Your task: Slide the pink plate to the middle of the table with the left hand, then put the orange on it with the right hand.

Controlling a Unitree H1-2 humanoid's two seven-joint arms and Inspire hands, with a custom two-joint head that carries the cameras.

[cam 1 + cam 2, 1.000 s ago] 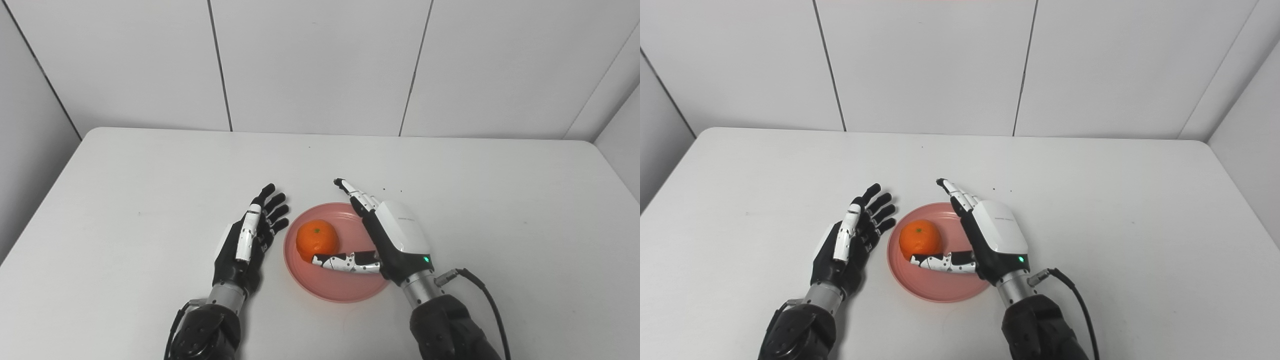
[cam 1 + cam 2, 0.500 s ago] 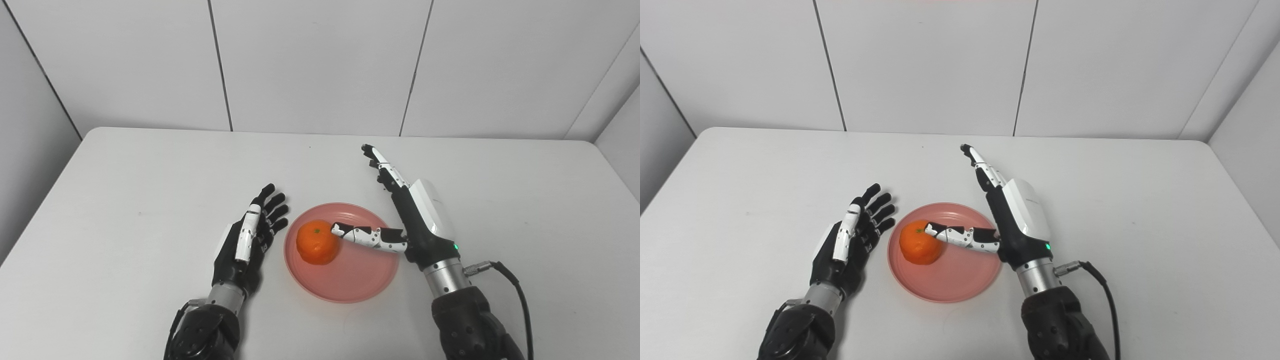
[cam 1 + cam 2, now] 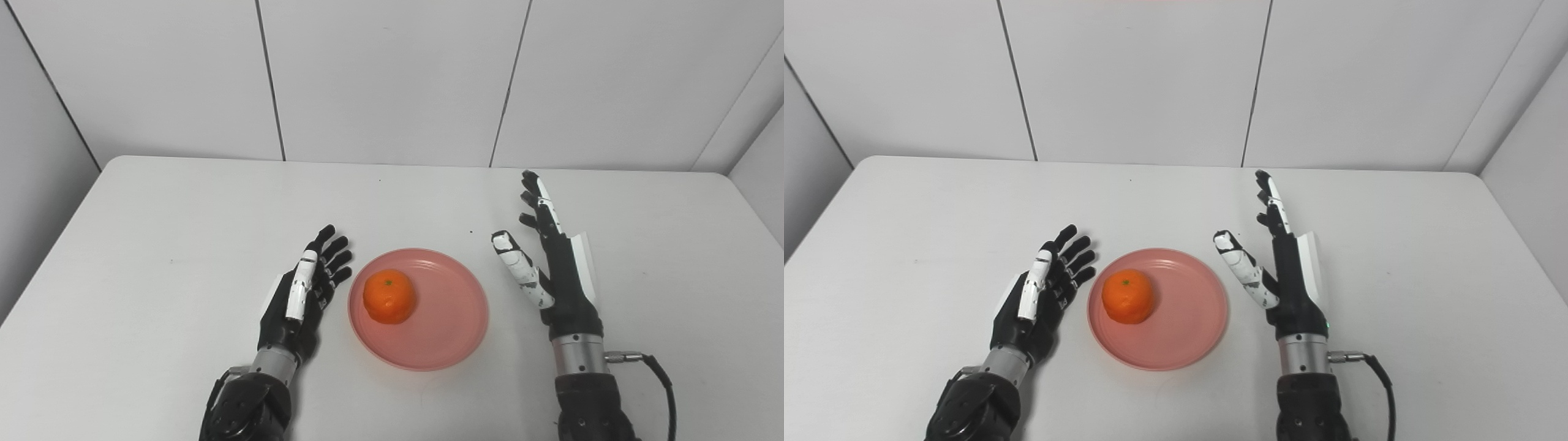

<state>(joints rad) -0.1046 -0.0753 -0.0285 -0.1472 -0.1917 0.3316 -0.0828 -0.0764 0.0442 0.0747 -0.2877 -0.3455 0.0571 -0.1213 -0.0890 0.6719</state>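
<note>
1. left eye view: the pink plate (image 3: 429, 343) lies flat near the middle of the white table (image 3: 153, 214), toward its near edge. the orange (image 3: 389, 297) sits on the plate's left part, stem mark up, touched by neither hand.
2. left eye view: the left hand (image 3: 300, 294) is just beside the plate's left rim, fingers spread and straight, pointing away and a little right; it grasps nothing, and whether it touches the rim cannot be told.
3. left eye view: the right hand (image 3: 554, 263) stands right of the plate, clear of it, palm turned toward the plate, fingers stretched up and apart, thumb angled toward the plate; it is released and empty. a black cable (image 3: 658, 373) leaves its wrist.
4. right eye view: the same layout. the orange (image 3: 1127, 296) rests on the left side of the pink plate (image 3: 1176, 343), the left hand (image 3: 1041, 294) close by the left rim with fingers fanned, the right hand (image 3: 1286, 269) raised and empty beside the right rim with a gap between them.
</note>
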